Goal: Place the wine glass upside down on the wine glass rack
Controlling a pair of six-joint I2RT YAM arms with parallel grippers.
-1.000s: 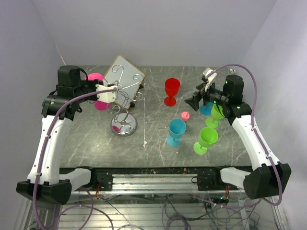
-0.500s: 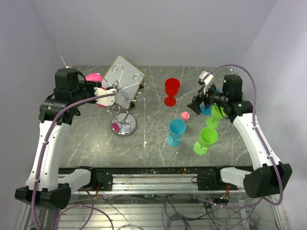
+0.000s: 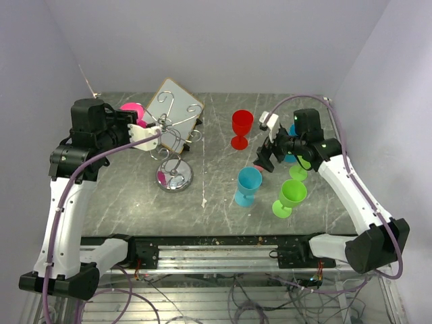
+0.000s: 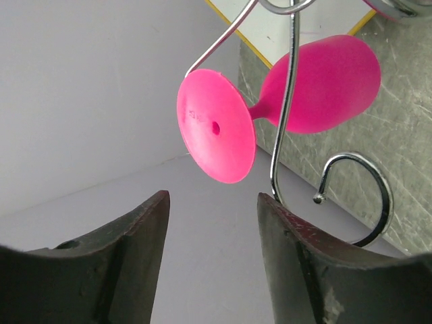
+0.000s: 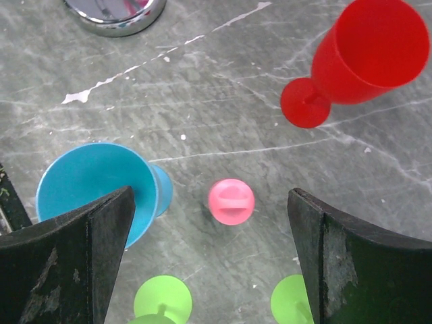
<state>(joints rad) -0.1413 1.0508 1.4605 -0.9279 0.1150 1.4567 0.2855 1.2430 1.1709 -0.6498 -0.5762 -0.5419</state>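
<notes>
My left gripper is spread wide with nothing between its fingers, just short of the pink wine glass. The glass hangs on the rack. A wire arm crosses its stem, its round foot faces my camera, and its bowl points toward the tabletop. Behind the rack is a white, wood-framed board. Further right, a red glass and a blue glass stand upright. My right gripper is also wide and empty, hovering over a small pink cap. A green glass stands at the right, with a second green glass behind it.
</notes>
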